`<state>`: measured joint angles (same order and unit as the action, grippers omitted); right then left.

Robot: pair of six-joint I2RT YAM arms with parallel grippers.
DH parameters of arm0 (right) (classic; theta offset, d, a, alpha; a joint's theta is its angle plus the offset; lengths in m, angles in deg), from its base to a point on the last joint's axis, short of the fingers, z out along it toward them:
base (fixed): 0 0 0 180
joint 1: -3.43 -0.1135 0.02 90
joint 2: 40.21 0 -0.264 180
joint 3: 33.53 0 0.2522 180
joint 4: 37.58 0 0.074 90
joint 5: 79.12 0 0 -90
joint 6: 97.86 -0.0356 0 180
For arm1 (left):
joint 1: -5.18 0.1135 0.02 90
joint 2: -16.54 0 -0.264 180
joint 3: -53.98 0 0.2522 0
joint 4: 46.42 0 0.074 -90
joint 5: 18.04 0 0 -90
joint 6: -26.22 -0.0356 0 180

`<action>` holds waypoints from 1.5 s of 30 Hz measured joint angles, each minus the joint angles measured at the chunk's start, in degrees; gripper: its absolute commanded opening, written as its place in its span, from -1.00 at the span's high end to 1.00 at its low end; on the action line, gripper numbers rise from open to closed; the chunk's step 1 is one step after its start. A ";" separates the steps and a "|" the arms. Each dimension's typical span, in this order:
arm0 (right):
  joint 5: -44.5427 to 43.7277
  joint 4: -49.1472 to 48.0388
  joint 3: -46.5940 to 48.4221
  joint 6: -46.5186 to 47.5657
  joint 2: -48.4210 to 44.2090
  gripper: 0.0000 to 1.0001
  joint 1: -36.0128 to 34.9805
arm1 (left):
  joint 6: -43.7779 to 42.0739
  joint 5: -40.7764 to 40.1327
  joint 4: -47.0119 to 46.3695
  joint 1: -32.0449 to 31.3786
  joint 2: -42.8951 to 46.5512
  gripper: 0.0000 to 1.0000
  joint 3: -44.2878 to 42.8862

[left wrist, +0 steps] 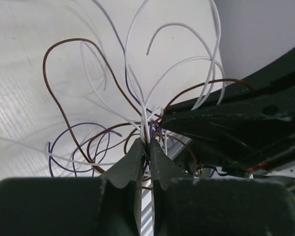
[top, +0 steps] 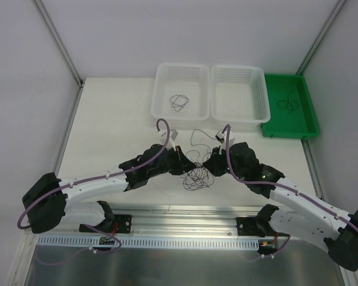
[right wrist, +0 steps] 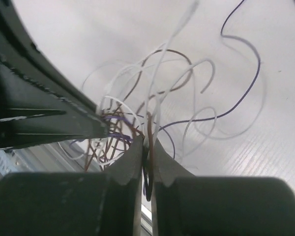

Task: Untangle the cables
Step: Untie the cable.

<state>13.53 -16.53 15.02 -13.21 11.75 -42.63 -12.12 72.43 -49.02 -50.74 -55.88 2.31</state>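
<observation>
Left claw [left wrist: 145, 143] and right claw [right wrist: 146, 142] are each pinched shut on strands of the cables [top: 197, 173], a loose tangle of thin white, brown and purple wires. This tangle spreads over the white surface [top: 107, 119], near the left white basket, on its front side.

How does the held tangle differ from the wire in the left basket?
The tangle is bigger, with many looping strands; the basket wire is a small coil. The left gripper and right gripper pinch the tangle; the basket wire lies free. Both are thin and curly.
</observation>
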 measured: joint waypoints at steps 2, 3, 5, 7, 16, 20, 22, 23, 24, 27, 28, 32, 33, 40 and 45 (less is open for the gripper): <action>-1.40 0.11 0.02 -1.33 -1.16 0.85 0.28 | -0.02 -0.76 -0.26 0.48 3.67 1.00 1.70; -2.32 0.20 0.04 -1.84 -1.92 0.85 0.79 | -0.04 -0.81 -0.37 1.01 6.01 1.00 2.93; -5.51 2.93 -0.02 -2.51 -3.52 0.85 3.67 | -0.11 -1.14 0.39 3.54 12.41 1.00 6.12; -7.32 5.01 -0.63 -3.23 -4.50 0.84 7.06 | -0.20 -1.44 1.95 6.71 19.04 1.00 8.85; -7.15 9.79 -0.70 -3.65 -1.16 0.52 8.68 | -5.20 -1.64 14.16 11.89 30.03 1.00 9.22; -7.32 12.57 0.52 -2.91 -0.33 0.20 8.72 | -8.79 -5.53 22.21 12.55 30.45 1.00 6.40; -7.65 14.38 1.22 -2.47 -0.74 0.18 8.76 | -9.77 -7.56 24.28 12.55 30.47 1.00 5.62; -8.00 15.54 1.64 -2.10 -1.09 0.18 8.85 | -10.43 -8.96 25.77 12.55 30.49 1.00 5.22; -8.46 16.76 2.19 -1.68 -1.55 0.18 8.85 | -10.86 -10.49 27.19 12.55 30.49 1.00 4.94; -8.24 20.59 4.98 0.13 -2.49 0.11 8.98 | -11.96 -14.21 30.95 12.55 30.53 1.00 4.59; -7.54 21.31 6.16 0.94 -2.64 0.08 8.98 | -12.28 -14.78 31.89 12.55 30.51 1.00 4.59; -5.16 21.73 9.27 2.49 -2.62 -0.17 9.03 | -13.31 -15.02 34.03 12.90 29.40 1.00 4.50; -4.66 21.53 9.53 2.60 -2.25 -0.21 9.03 | -13.46 -14.97 34.29 12.90 28.74 1.00 4.50; -0.37 15.43 10.86 -0.52 10.84 -0.34 9.03 | -13.57 -14.51 35.63 12.90 27.65 1.00 4.61; 2.80 5.38 8.15 -6.60 20.39 -0.34 8.98 | -13.55 -14.53 35.80 12.90 29.35 1.00 5.51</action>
<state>16.33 -11.15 23.17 -19.81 32.15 -33.65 -25.67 57.90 -13.21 -37.84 -26.53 7.82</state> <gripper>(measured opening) 0.668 0.039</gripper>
